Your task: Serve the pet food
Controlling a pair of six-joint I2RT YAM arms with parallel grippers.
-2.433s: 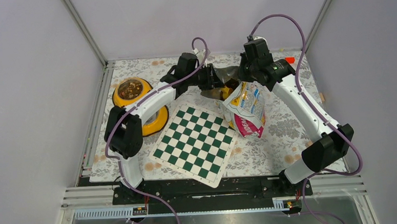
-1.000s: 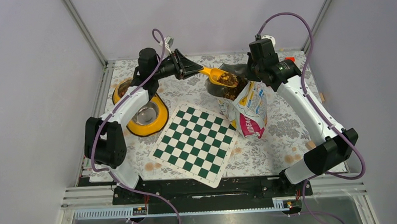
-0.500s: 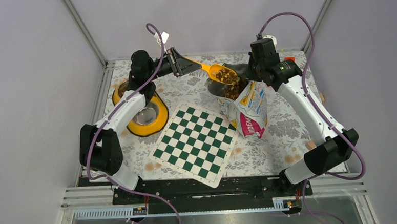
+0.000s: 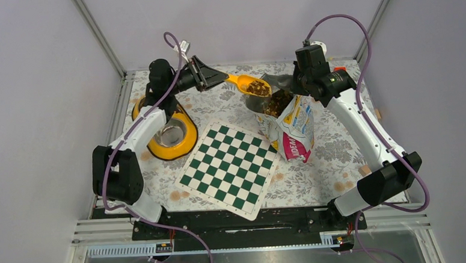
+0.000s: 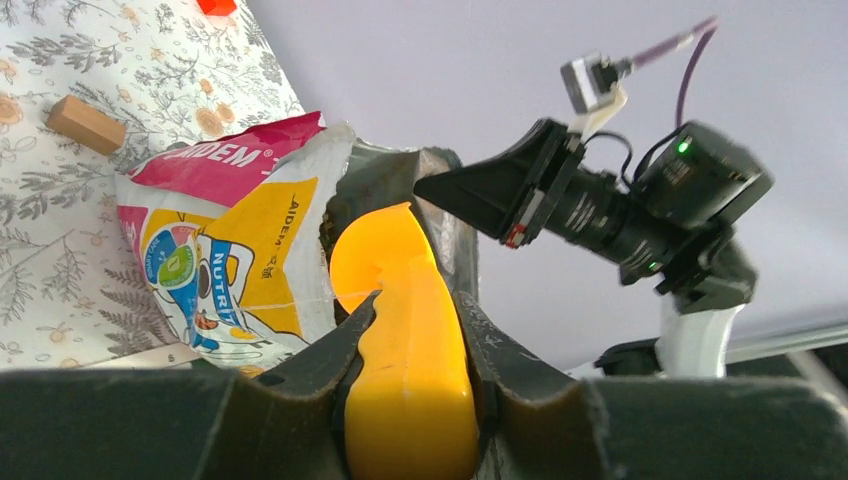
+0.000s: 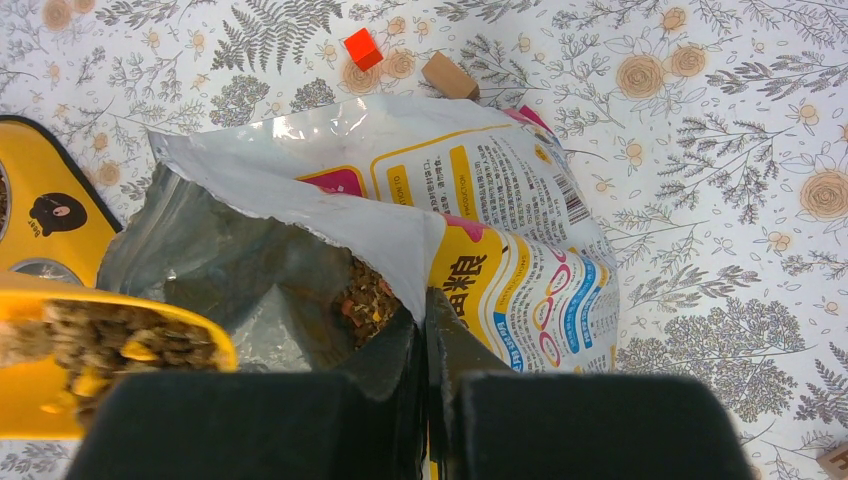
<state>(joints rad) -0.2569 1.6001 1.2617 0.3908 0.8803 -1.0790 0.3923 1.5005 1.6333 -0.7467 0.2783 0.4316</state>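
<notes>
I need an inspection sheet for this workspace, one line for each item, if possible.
Surface: floral cloth, with a green chessboard mat on it.
Job's things: pet food heaped in yellow scoop beside the open bag; yellow feeder at left.
Clutter: red cube and wooden block on cloth near bag.
Grippers: left gripper shut on scoop handle; right gripper pinches bag edge.
Cables: purple cables loop above both arms.
Surroundings: pale walls, metal frame.

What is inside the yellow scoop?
Brown and tan pet food lies in the scoop in a loose heap. The heap covers only part of the scoop's floor, so some bare yellow can be seen.
</notes>
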